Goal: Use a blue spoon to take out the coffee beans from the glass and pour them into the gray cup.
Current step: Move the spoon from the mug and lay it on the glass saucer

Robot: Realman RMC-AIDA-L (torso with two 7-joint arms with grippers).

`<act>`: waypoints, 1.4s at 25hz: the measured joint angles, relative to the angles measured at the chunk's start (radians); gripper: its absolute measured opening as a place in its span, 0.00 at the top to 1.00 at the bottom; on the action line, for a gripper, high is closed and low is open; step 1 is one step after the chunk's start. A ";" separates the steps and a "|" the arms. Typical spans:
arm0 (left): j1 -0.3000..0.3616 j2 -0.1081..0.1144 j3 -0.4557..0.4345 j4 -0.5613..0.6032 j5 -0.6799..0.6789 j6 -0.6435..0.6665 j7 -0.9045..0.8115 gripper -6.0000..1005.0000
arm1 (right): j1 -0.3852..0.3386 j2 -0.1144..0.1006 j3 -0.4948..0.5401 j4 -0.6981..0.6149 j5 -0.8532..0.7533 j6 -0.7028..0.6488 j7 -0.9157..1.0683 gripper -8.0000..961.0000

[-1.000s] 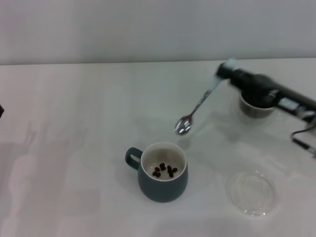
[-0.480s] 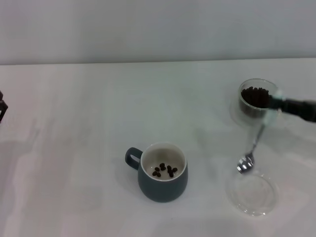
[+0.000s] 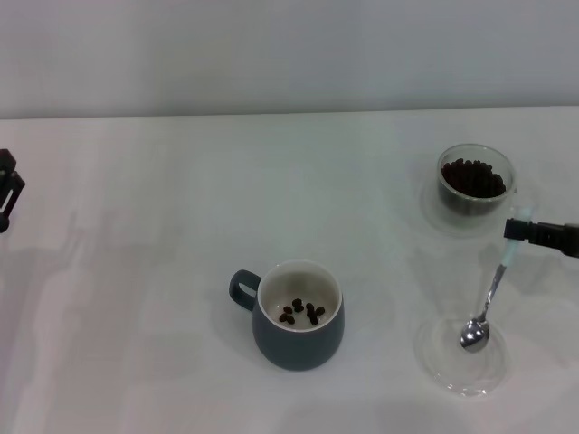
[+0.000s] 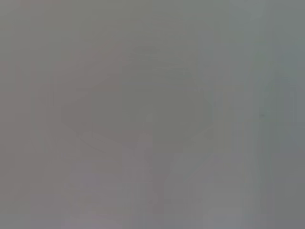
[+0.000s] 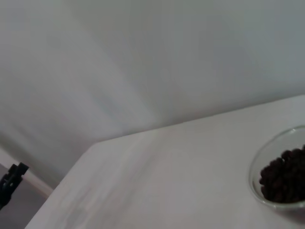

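The gray cup [image 3: 298,318] stands at the front middle of the white table, with several coffee beans [image 3: 301,312] in its cream inside. The glass [image 3: 475,179] stands at the back right, holding a heap of beans [image 3: 472,177]; it also shows in the right wrist view [image 5: 281,174]. My right gripper [image 3: 523,231] reaches in from the right edge, just in front of the glass, and is shut on the pale handle of the blue spoon [image 3: 493,289]. The spoon hangs down, and its metal bowl [image 3: 473,334] is over the flat clear dish. No beans show in the spoon. My left gripper [image 3: 7,192] is at the far left edge.
A flat shallow clear round dish [image 3: 443,362] lies at the front right, to the right of the gray cup. The table's far edge meets a pale wall. The left wrist view shows only a plain grey blur.
My right gripper has carried the spoon from above the gray cup to the right and forward, past the glass. The spoon's bowl now hangs over the flat dish. My left gripper has edged into view.
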 joint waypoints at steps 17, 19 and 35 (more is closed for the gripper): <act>-0.038 0.001 0.004 -0.006 0.000 -0.001 0.000 0.12 | -0.041 0.077 0.008 0.031 0.006 0.036 0.038 0.81; -0.039 0.001 0.004 -0.007 0.000 -0.001 0.000 0.12 | -0.049 0.079 0.008 0.032 0.006 0.036 0.050 0.81; -0.041 0.005 0.004 -0.009 0.000 -0.002 0.000 0.12 | -0.063 0.101 0.003 0.031 0.001 0.111 0.092 0.81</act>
